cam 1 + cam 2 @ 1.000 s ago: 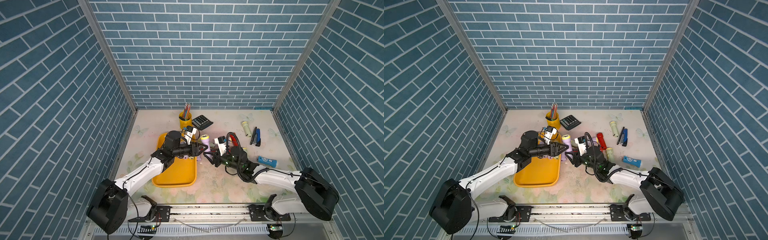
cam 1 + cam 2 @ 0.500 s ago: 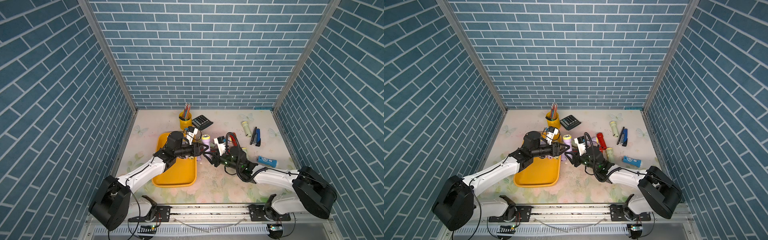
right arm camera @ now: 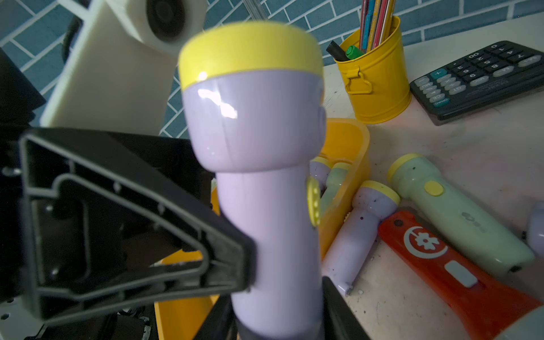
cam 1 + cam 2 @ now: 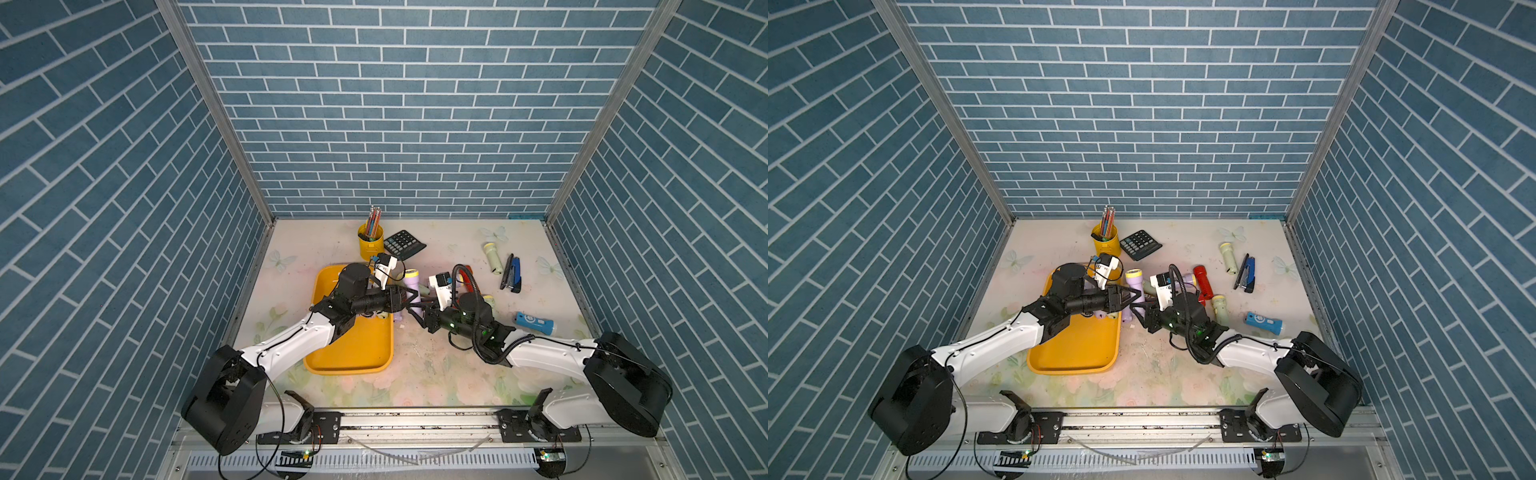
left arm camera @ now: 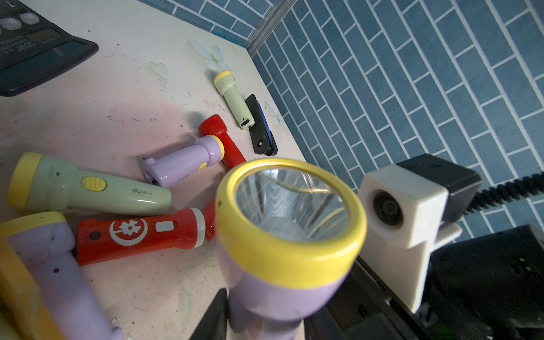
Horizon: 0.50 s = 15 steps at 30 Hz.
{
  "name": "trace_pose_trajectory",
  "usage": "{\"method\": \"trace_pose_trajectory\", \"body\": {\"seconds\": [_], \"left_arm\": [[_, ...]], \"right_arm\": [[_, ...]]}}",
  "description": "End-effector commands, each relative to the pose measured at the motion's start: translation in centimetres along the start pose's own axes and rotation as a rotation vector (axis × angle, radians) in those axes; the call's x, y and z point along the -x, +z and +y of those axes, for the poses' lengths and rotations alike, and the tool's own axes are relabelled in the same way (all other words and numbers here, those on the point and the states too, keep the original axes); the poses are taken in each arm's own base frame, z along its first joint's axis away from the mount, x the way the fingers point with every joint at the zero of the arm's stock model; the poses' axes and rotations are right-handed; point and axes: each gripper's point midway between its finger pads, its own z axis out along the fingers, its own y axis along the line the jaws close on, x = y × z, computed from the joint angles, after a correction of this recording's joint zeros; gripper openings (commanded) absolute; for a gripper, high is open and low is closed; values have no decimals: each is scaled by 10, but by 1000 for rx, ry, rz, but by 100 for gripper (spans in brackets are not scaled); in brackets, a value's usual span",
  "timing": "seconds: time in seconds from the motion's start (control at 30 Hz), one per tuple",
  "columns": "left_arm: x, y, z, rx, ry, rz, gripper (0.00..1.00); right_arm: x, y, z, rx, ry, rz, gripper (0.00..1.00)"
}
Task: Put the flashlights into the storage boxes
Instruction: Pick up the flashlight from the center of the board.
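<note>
held item: lilac plastic flashlight with yellow flared head (image 3: 256, 132), head up above the desk (image 4: 415, 374), just off the 3 o'clock rim of the shallow orange-yellow plastic tray (image 4: 357, 349) | right tool (image 4: 419, 312): clamped on its base | left tool (image 4: 408, 302): closed on its handle | red plastic flashlight (image 5: 141, 235), pale green flashlight (image 5: 88, 188): lying on desk beside tray
</note>
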Motion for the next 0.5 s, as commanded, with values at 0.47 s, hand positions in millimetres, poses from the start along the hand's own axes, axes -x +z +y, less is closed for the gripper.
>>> {"method": "trace_pose_trajectory", "body": {"seconds": [0.47], "left_arm": [[-24, -79, 47, 313, -84, 198, 33]], "right_arm": [[-3, -10, -6, -73, 19, 28, 58]]}}
